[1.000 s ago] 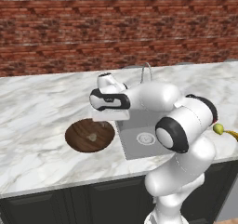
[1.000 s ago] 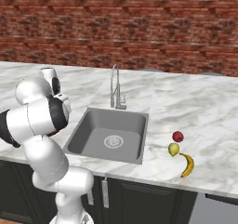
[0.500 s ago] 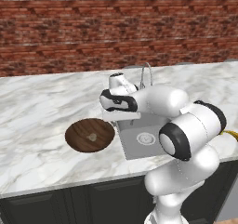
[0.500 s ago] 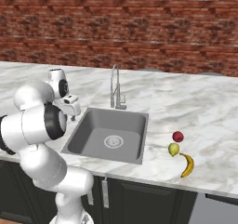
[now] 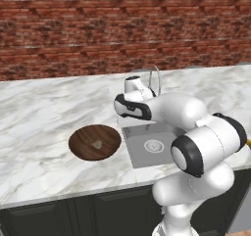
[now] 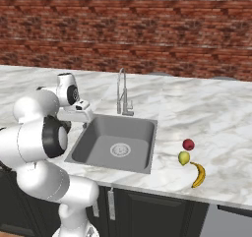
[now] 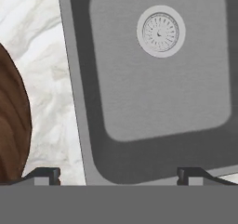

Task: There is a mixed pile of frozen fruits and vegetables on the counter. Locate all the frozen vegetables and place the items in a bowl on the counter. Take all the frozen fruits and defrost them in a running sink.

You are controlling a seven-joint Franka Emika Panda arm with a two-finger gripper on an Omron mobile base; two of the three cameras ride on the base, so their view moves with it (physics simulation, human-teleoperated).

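The dark brown bowl [image 5: 78, 143] sits on the white marble counter [image 5: 39, 112], left of the sink [image 5: 142, 155]. A pale beige lump [image 5: 97, 144] lies in the bowl. My gripper [image 7: 118, 175] hangs open and empty over the sink's left rim, between bowl and basin. In the hand view the drain [image 7: 161, 31] lies ahead, and the bowl's edge [image 7: 11, 125] is at the left. On the counter right of the sink [image 6: 93, 145] lie a red ball [image 6: 188, 144], a yellow-green oval [image 6: 183, 158] and a yellow banana [image 6: 199, 174], close together.
A tall curved chrome faucet [image 6: 122, 91] stands at the back rim of the sink. A brick wall [image 6: 147, 29] runs behind the counter. Dark cabinets [image 6: 162, 211] are below it. My own arm's elbow [image 5: 206, 147] bulks over the sink's right side in the left base view.
My hand has swung right, from above the bowl's far side to the sink's left rim. The gripper stayed open and empty. The fruits and the bowl have not moved.
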